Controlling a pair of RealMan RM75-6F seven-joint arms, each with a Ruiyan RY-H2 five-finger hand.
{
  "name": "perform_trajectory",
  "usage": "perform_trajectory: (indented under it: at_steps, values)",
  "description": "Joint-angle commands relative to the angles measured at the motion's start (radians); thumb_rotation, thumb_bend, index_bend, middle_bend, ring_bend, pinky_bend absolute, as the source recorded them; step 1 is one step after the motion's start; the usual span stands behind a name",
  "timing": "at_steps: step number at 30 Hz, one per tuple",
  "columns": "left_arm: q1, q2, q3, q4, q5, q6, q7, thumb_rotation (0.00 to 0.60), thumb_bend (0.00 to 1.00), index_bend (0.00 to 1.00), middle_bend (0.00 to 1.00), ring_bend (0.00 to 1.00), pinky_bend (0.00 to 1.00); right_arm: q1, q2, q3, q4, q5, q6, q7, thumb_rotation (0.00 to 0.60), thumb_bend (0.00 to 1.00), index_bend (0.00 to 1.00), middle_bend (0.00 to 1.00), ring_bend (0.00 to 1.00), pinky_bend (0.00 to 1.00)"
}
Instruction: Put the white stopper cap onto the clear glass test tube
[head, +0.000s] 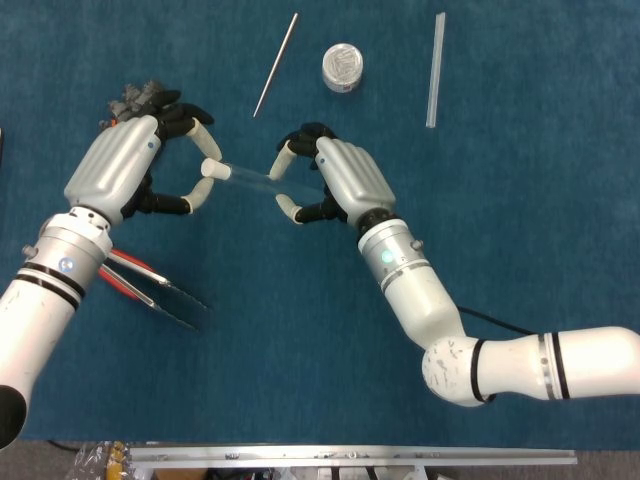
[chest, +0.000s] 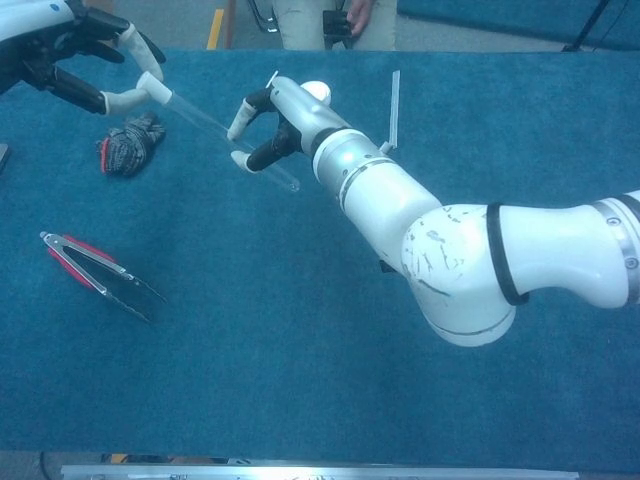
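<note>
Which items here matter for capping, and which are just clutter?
Job: white stopper cap; clear glass test tube; left hand; right hand.
Lying about: metal rod; round tin; clear tube; tongs; glove.

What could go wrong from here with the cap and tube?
1. The clear glass test tube is held in the air only by the right robot hand; a sideways push might slip or crack it.
2. The left robot hand pinches the white stopper cap at the tube's mouth; released before it seats, the cap may drop.
</note>
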Motion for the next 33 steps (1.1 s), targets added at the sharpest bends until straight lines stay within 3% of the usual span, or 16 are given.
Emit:
perform_trajectory:
  at_steps: [1, 29, 33]
  values:
    - [-0.002, -0.002, 0.001, -0.001, 0.001, -0.001, 0.002, 0.600, 0.39, 0.53, 0.23, 0.05, 0.09, 0.001, 0.001, 0.001, -0.002, 0.001, 0.000, -0.002, 0.600, 0.33, 0.62, 0.30, 0.11, 0.32]
    - [-0.011, -0.031, 0.007, 0.000, 0.000, 0.010, 0.021, 0.600, 0.39, 0.53, 0.23, 0.05, 0.09, 0.008, -0.006, 0.015, 0.007, 0.008, -0.007, 0.013, 0.600, 0.33, 0.62, 0.30, 0.11, 0.32]
    - [-0.008, -0.009, 0.015, 0.008, 0.017, -0.003, 0.027, 0.600, 0.39, 0.43, 0.21, 0.04, 0.09, 0.012, 0.010, 0.008, -0.002, 0.012, -0.001, -0.015, 0.600, 0.33, 0.62, 0.30, 0.11, 0.32]
